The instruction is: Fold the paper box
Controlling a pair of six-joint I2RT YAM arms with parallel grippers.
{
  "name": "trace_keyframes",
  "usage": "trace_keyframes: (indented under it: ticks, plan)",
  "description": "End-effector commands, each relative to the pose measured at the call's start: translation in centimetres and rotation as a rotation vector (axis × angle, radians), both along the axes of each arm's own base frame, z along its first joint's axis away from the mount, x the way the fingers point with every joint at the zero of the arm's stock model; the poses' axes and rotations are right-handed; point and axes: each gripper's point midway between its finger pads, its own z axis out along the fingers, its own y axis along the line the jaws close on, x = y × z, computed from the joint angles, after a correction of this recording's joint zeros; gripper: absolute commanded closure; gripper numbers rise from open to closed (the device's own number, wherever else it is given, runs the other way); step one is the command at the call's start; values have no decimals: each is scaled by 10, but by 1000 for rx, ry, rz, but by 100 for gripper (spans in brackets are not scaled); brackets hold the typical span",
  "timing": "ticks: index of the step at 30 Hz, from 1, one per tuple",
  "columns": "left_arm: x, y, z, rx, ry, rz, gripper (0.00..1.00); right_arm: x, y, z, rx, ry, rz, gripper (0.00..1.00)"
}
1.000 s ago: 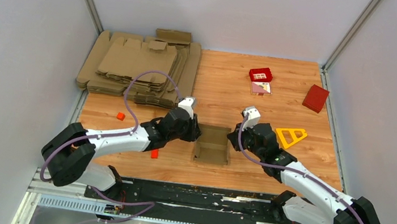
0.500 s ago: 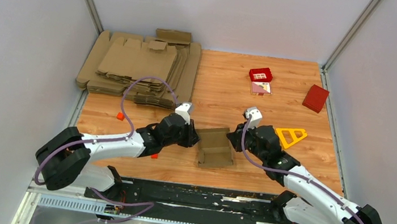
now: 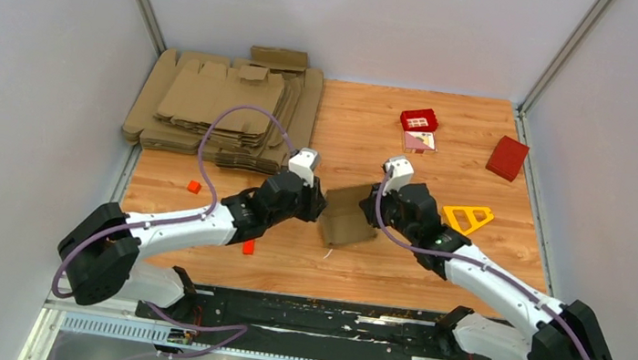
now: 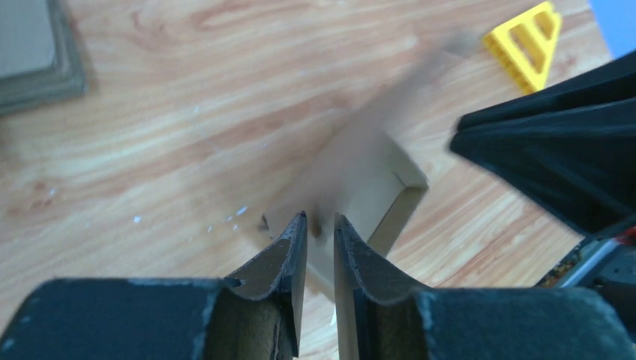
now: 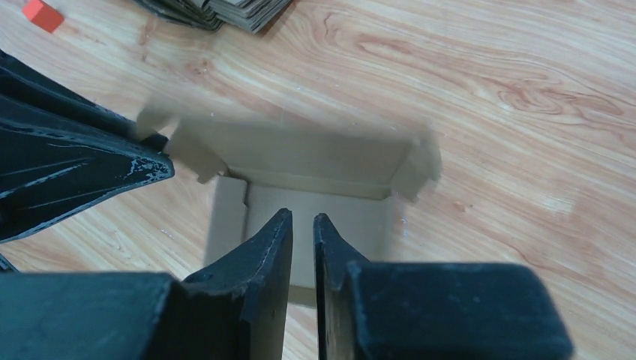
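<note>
The paper box point(image 3: 347, 218) is a small open brown cardboard tray. It sits skewed on the table between my two grippers and is motion-blurred in both wrist views. My left gripper point(image 3: 319, 206) is at the box's left side. In the left wrist view its jaws point(image 4: 320, 217) stand narrowly apart, and a corner of the box point(image 4: 375, 180) shows through the gap. My right gripper point(image 3: 377, 213) is at the right side. Its jaws point(image 5: 302, 215) are slightly parted over the box's near wall and floor point(image 5: 315, 202), with nothing pinched between them.
A big pile of flat cardboard blanks point(image 3: 223, 109) fills the back left. A yellow triangle point(image 3: 469, 218) lies right of the right gripper. At the back right are a red box point(image 3: 507, 157) and a red tray point(image 3: 419, 119). Two small orange cubes point(image 3: 193, 187) point(image 3: 247, 247) lie near the left arm.
The box has turned askew and shifted away from the arm bases, and both grippers moved with it. The right jaws, shut before, have parted slightly.
</note>
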Motion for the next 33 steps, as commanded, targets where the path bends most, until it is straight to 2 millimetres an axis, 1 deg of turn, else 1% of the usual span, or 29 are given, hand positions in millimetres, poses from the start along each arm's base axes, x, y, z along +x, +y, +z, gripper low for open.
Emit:
trace_keyframes:
  ticks: [1,4,6,8,9,11,13,14,15,18,20,21,23,25,27,29,30,32,33]
  plan:
    - [25,-26,61,-90,-176,-17,73,12,18,17,14,-5,5,82]
    - [27,-27,50,-62,-148,-18,67,14,13,9,1,15,-34,80]
    - [26,-27,40,-49,-124,-19,66,13,9,4,-5,22,-50,80]
    - [23,-26,32,-35,-94,-22,65,10,7,3,-5,21,-47,79]
    - [20,-25,31,-31,-85,-30,65,7,5,6,0,14,-40,75]
    - [15,-21,29,-28,-76,-37,63,2,2,14,15,-16,-27,63]
    - [9,-15,31,-38,-77,-40,59,1,-3,23,21,-50,-34,54]
    - [5,-11,30,-42,-78,-45,56,1,-6,26,21,-61,-36,51]
    - [1,-9,35,-57,-85,-51,53,1,-9,27,17,-62,-39,49]
    - [-8,-2,39,-60,-92,-69,48,1,-14,27,18,-44,-38,42]
    - [-9,2,43,-49,-101,-71,45,2,-17,24,26,-22,-49,39]
    - [-9,3,44,-35,-101,-72,44,4,-20,21,25,-7,-62,38]
    - [-8,0,46,-17,-88,-87,43,5,-27,10,8,50,-98,38]
    - [-12,-6,44,-16,-45,-122,44,7,-39,-6,-19,110,-150,40]
    - [-14,-8,46,-38,-23,-122,46,11,-53,-19,-20,155,-214,43]
    - [-20,-3,48,-75,-13,-108,50,16,-66,-27,7,198,-264,49]
    - [-23,2,49,-95,-12,-91,52,18,-68,-31,27,225,-267,52]
    - [-32,14,45,-113,3,-66,57,24,-70,-38,34,276,-273,56]
    - [-36,20,40,-106,19,-56,60,27,-69,-41,29,297,-275,60]
